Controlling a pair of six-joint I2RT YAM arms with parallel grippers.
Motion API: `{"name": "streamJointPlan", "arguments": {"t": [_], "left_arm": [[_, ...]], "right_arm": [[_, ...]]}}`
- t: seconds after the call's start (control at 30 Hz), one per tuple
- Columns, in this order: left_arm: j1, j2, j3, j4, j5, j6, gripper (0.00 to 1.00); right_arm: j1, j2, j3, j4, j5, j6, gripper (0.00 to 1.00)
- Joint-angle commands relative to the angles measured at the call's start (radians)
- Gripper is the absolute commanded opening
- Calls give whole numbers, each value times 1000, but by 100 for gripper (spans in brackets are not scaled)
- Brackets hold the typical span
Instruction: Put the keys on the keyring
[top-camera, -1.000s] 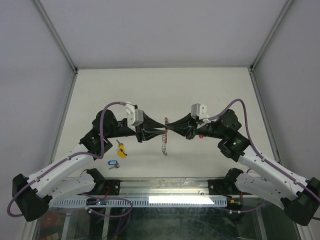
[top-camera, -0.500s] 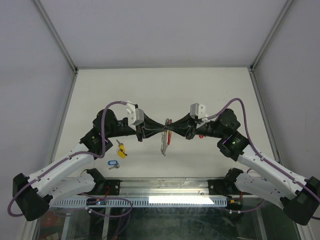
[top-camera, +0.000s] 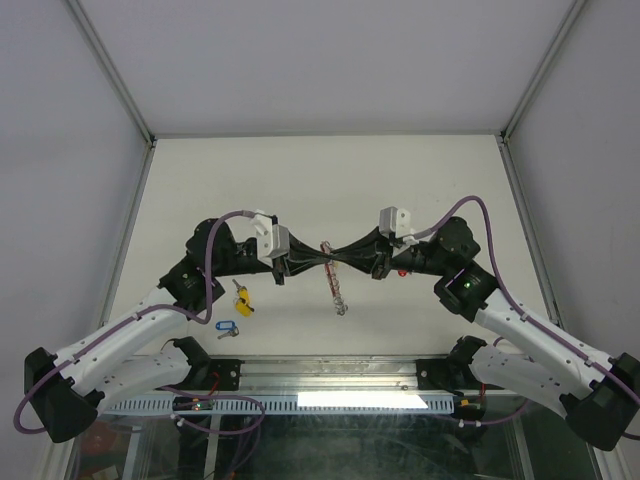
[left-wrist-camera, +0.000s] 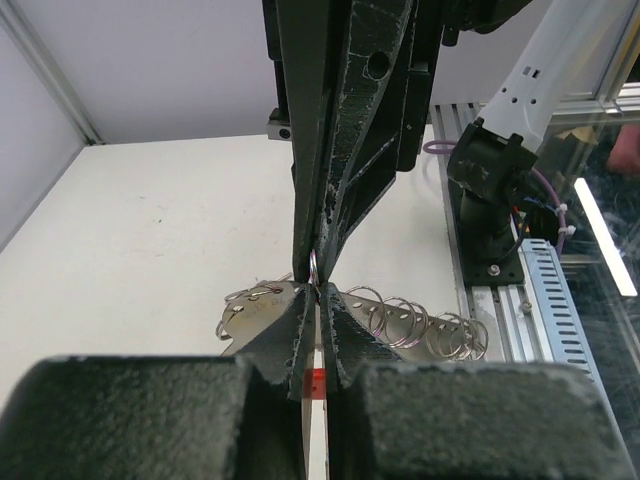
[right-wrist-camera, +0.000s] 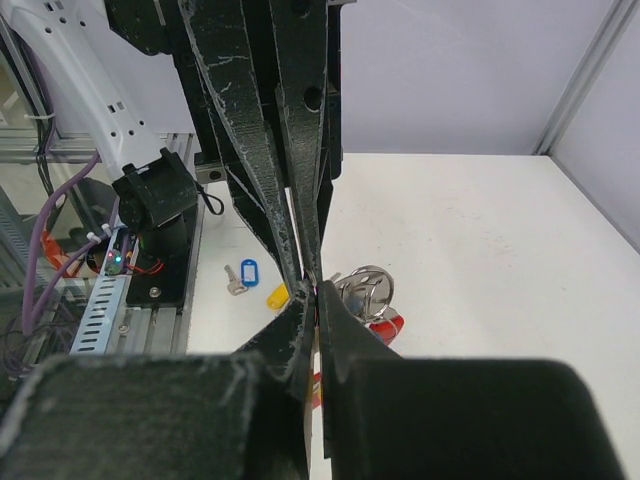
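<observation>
Over the middle of the table my left gripper and right gripper meet tip to tip. Both are shut on the top of the keyring, which hangs below them. In the left wrist view my left gripper pinches the keyring's silver strip of rings, and a red piece shows between the fingers. The right gripper pinches the same spot, with the keyring's rings just beyond. A yellow-tagged key and a blue-tagged key lie on the table by the left arm.
A small red object lies under the right arm. The blue-tagged key and yellow-tagged key also show in the right wrist view. Frame posts and a metal rail border the white table.
The left gripper has closed on the keyring next to the right one. The hanging keyring has turned and its lower end has swung a little to the right.
</observation>
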Motion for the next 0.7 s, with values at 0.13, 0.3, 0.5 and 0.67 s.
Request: {"name": "streamJointPlan", "arguments": {"t": [0.13,0.3,0.5,0.67], "left_arm": [[-12,7,70,-27,50,154,0],[-12,4,71,-58,37,220,0],[-13,14,67,-64,41,240,0],[-11,9,57,-64,33,249,0]], "right_arm": [[8,0,38,29,-31,-9,6],[8,-20,42,-31,-17,-50,20],[8,-60,37,-95,26,-115,26],[8,-113,16,-155,50,-193,26]]}}
